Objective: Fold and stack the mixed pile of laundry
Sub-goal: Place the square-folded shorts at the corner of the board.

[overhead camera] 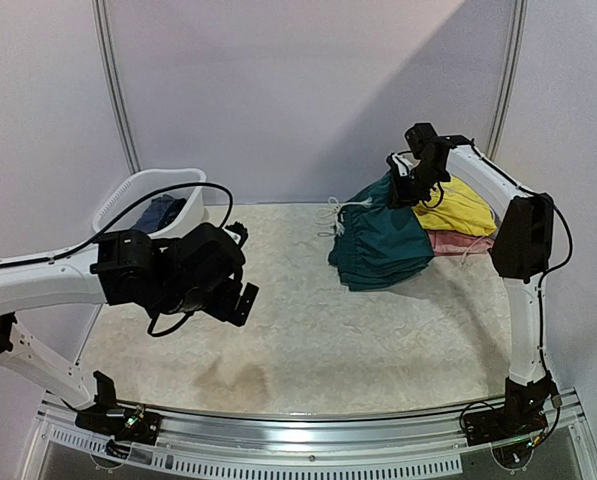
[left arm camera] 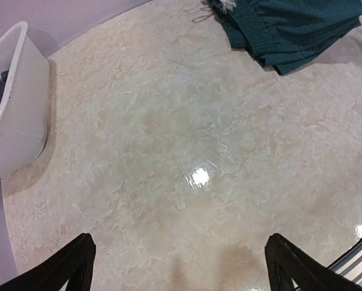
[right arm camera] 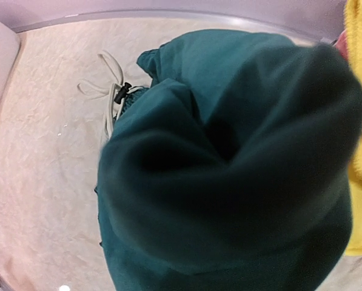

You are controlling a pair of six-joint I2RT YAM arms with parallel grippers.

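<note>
Nearest me, a metal rail [overhead camera: 308, 425] runs along the front edge of the table [overhead camera: 308, 345], with both arm bases fixed to it. The top is a pale, marbled beige sheet, glossy enough to throw back a light spot. My left gripper [left arm camera: 179, 276] hangs over the left-middle of it, jaws spread as wide as they go, with nothing between them. Bare top shows from there across to the teal shorts [overhead camera: 378, 250], which lie just right of the middle. My right gripper [overhead camera: 410, 188] is clamped on a bunched-up part of them, lifted off the table. Their white drawstring [right arm camera: 108, 91] trails on the surface to the left. Just beyond the shorts sit a yellow garment [overhead camera: 465, 205] and a pink garment [overhead camera: 460, 242] under it, near the right edge. In the far left corner a white tub [overhead camera: 128, 195] holds a dark blue cloth [overhead camera: 158, 212]. Behind everything stands a pale lilac wall [overhead camera: 308, 90].
</note>
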